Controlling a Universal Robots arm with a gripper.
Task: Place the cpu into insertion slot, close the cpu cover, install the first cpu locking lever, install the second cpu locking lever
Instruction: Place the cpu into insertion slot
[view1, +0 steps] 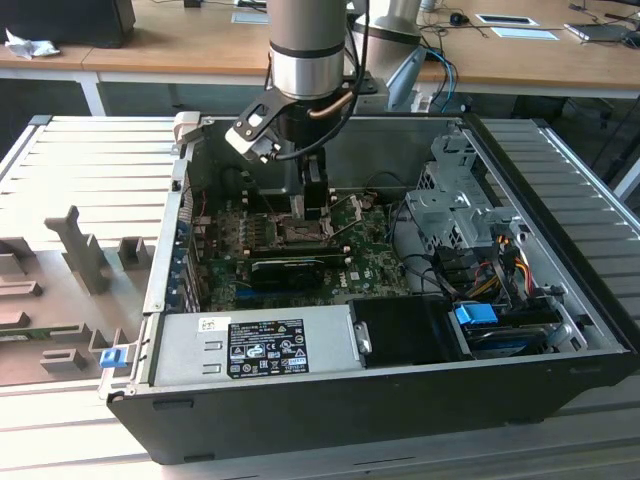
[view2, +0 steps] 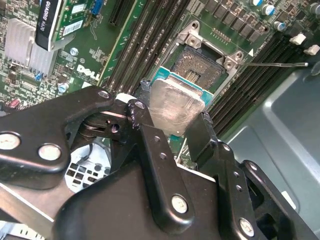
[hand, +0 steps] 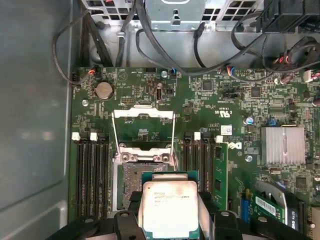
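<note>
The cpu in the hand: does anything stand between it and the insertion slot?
Nothing visible does. The hand holds the cpu near the insertion slot, whose dark centre lies bare; the cpu cover is swung open at the slot's far side.

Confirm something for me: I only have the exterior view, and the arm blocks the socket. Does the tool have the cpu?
Observer: Yes. In the second wrist view the tool grips the cpu, with a finger on each of two opposite edges.
Operator: Is the cover out of the way?
Observer: In the first wrist view the cpu cover stands swung open, and the insertion slot lies exposed.
Operator: Is the cpu seated?
Observer: Not yet. In both wrist views it overlaps only part of the slot and looks held above it.
</note>
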